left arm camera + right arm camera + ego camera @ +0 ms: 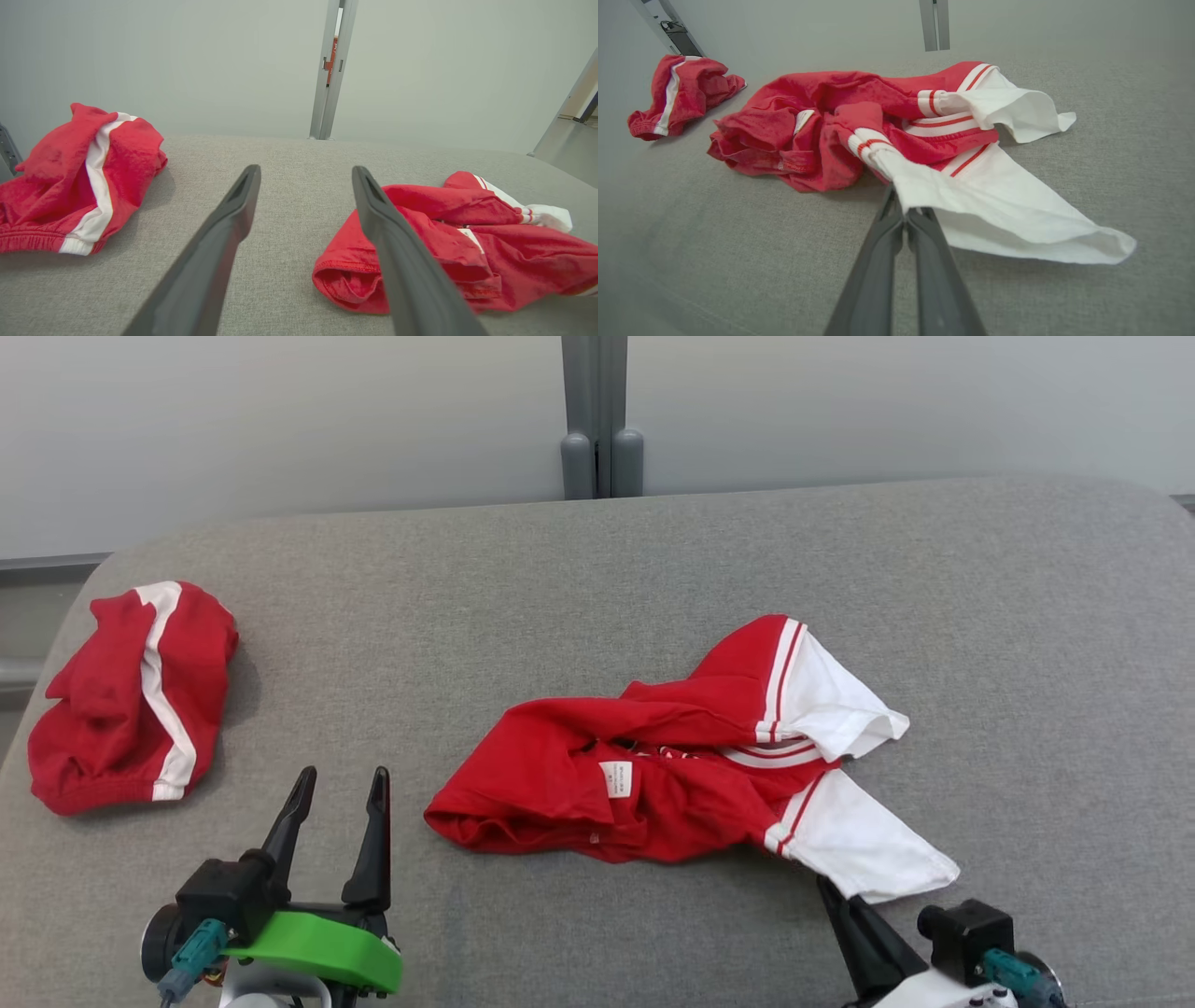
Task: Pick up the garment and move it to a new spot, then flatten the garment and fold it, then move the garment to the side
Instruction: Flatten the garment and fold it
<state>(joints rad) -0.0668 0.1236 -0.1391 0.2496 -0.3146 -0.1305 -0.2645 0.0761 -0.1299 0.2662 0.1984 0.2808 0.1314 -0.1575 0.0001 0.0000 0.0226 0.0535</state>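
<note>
The garment (653,775) is a red shirt with white, red-striped sleeves, crumpled at the middle of the grey padded table (597,569). My right gripper (828,889) is at the garment's near right corner, shut on the edge of the lower white sleeve (994,219). In the right wrist view the two fingers meet at the gripper (905,212), with the white cloth pinched and draped over the tips. My left gripper (341,784) hovers open to the left of the garment's red hem (355,280), touching nothing; its fingers (233,210) stand wide apart.
A second red piece with a white stripe (131,700) lies bunched at the table's far left edge. A grey post (602,420) stands behind the table against a pale wall. Bare grey surface lies right of and behind the garment.
</note>
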